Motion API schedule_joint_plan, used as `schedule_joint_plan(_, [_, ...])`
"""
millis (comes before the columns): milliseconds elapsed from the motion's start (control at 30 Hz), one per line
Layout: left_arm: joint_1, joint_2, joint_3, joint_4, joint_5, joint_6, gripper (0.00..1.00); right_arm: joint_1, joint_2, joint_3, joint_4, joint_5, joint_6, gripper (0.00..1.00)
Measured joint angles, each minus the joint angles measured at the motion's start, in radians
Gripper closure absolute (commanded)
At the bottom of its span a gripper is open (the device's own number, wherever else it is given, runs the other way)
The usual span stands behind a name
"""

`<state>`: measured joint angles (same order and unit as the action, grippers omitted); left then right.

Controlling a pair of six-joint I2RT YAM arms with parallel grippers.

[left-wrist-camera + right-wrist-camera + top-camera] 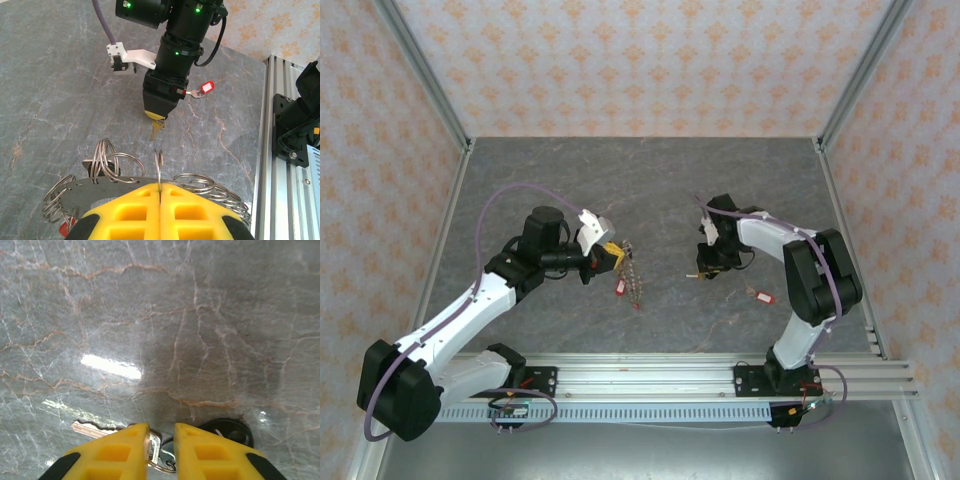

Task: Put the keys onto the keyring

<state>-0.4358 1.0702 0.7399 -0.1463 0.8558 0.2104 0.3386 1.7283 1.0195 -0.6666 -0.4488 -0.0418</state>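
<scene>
tabletop [200, 315]: grey stone-look slab, pinkish veins, smooth, glossy with glare | keyring [104, 159]: thin wire loops, bright polished metal | key [92, 429]: pale shiny metal | tag [206, 87]: red glossy plastic | left gripper fingers [130, 215]: yellow matt plastic | rail [272, 125]: satin aluminium | walls [620, 60]: matt patterned paper

Keyring [634, 275] was L of table [650, 190] centre, pinched in left gripper [608, 256]. One key [92, 429] lay R of centre (head betw. right gripper [161, 434] fingers); tagged key [760, 295] farther R, nearer the near edge.
</scene>
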Motion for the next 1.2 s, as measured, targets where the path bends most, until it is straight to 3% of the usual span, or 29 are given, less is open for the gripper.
schedule_joint_plan(533, [0.0,0.014,0.015,-0.022,0.001,0.008,1.0,0.0,-0.04,-0.013,-0.027,-0.031,0.006,0.69])
schedule_joint_plan(933, [0.0,0.014,0.017,-0.023,0.001,0.008,1.0,0.001,-0.058,-0.013,-0.047,0.016,0.003,0.68])
schedule_joint_plan(1200, [0.0,0.014,0.017,-0.029,0.001,0.019,1.0,0.003,-0.042,-0.012,-0.056,0.03,-0.007,0.73])
